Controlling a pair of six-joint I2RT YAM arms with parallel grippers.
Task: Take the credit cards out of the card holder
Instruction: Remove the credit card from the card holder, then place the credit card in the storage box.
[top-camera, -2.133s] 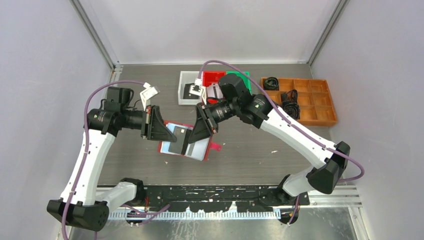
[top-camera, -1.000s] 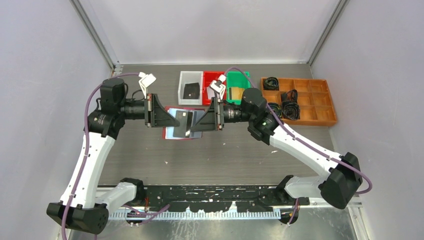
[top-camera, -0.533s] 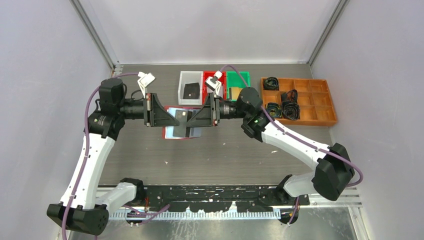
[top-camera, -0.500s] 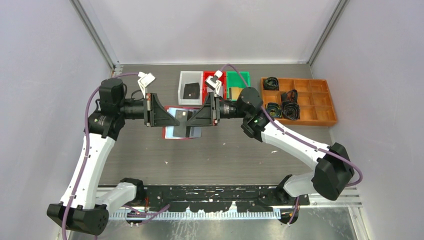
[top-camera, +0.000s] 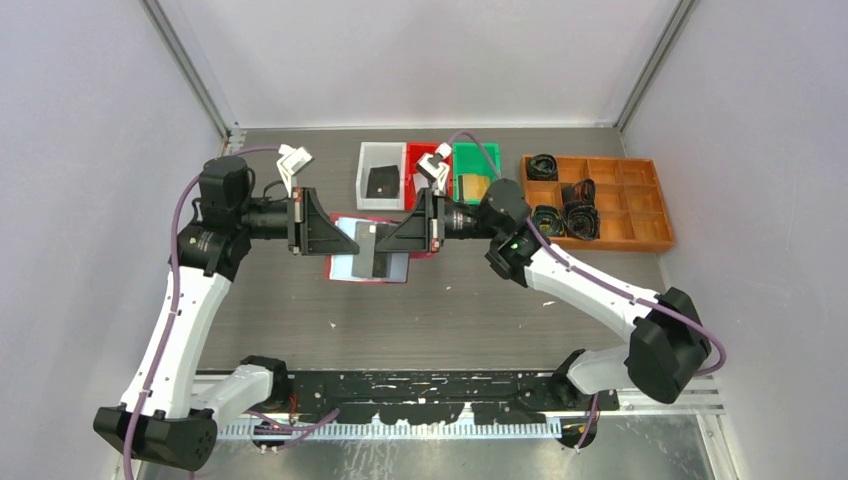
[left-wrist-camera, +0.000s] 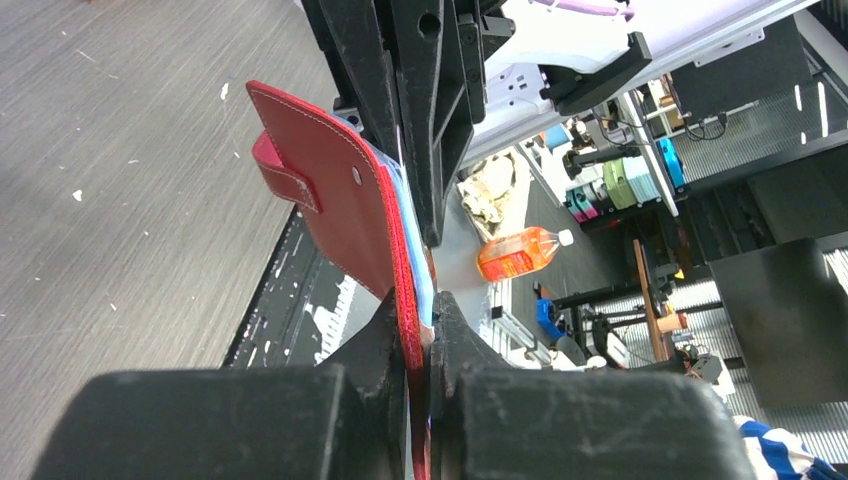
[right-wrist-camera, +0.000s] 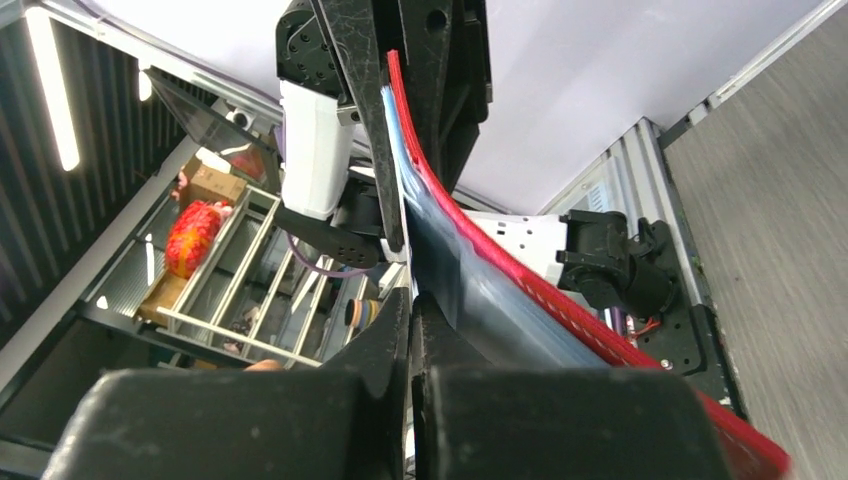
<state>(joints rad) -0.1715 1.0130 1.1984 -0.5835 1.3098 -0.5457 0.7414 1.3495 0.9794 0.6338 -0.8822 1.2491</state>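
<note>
Grey wood-grain table (top-camera: 450, 310), stitched red card holder (left-wrist-camera: 345, 210)

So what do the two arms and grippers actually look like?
The left arm and right arm have white links with black joints. A purple cable runs along each. The left gripper and right gripper are black wedges; a green light dots the right arm.

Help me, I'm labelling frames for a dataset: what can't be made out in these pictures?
- How many cards sit in the holder: in the top view, the left tool and right tool cover its ends. Both wrist views see it edge-on.
- Card print: too small in the top view.
- Red bin contents: in the top view, the right arm covers most of it.
</note>
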